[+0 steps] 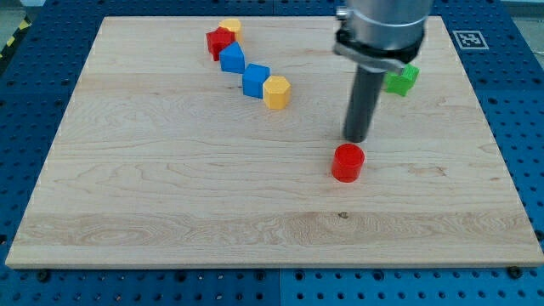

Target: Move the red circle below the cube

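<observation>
The arm hung straight down over the wooden bench [170, 195], its rod upright. My tip [356, 139] sat just behind the red circle [348, 162], seemingly not touching; the tool, a bare rod, held nothing. A blue cube [255, 80] lay well up-left of the circle.

The board [170, 195] lies on the perforated table [34, 102]. Five blocks form a touching diagonal chain in the view's upper left, running down to the right: yellow block [229, 28], red block [219, 42], blue block [231, 58], blue cube [256, 80], yellow hexagon block [276, 92]. The green block [401, 79] sits well apart at the view's upper right, partly behind the rod. The red circle [348, 162] lies right of centre, with my tip [356, 138] just behind it.
</observation>
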Tool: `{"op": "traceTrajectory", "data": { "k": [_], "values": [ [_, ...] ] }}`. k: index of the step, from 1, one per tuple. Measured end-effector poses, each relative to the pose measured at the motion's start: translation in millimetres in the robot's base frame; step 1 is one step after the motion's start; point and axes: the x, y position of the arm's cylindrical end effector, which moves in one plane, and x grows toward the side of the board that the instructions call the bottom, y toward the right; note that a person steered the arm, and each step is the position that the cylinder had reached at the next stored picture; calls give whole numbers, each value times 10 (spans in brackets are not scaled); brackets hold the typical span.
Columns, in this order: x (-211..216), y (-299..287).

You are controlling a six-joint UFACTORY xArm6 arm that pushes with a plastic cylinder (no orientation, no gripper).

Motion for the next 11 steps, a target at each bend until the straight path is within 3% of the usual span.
{"op": "traceTrajectory", "data": {
  "k": [1,2,4,5,6,7,9,11],
  "values": [
    [368,552],
    [749,447],
    [549,-1116],
    [583,-904],
    [595,-220],
    [386,-89],
    [318,-1736],
    [617,-2151]
  ]
}}
